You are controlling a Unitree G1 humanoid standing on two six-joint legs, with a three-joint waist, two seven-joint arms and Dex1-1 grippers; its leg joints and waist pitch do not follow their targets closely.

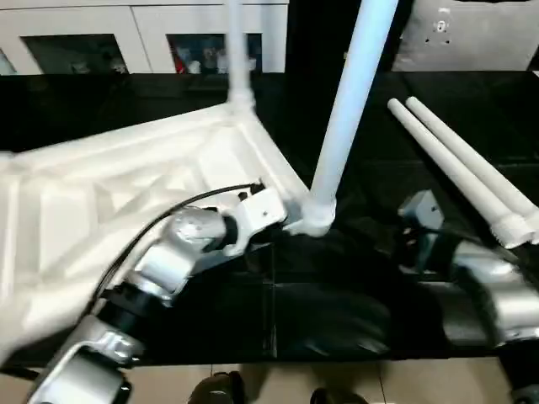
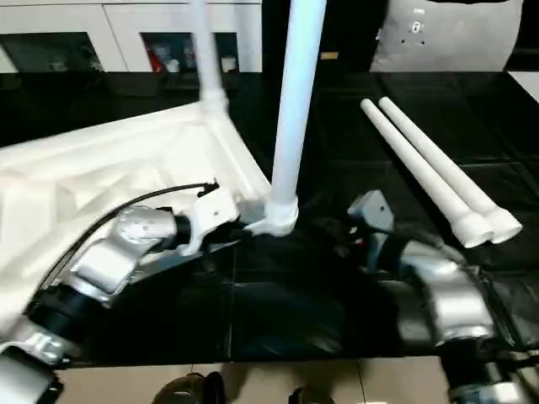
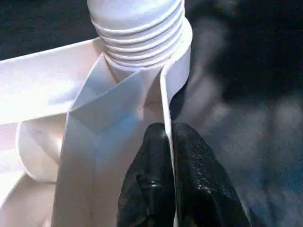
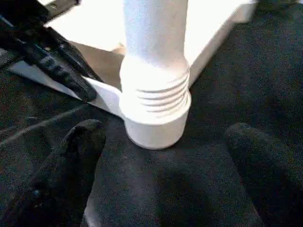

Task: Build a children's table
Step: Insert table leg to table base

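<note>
While the left gripper [image 3: 168, 189] pinches the upturned tabletop's [image 1: 101, 202] rim beside the corner socket, the second leg [image 1: 349, 109] stands threaded in. Right gripper [image 4: 165, 165] gapes empty around its collar. Next: fetch a spare leg [image 1: 459, 172].

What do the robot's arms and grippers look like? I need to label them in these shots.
Both forearms are rounded silver metal: left arm, right arm. The left has black joint rings, a white wrist block and a thin black cable arching over it. The left fingers are black with a fine pebbled texture; the right fingers are black, blunt and rounded.
</note>
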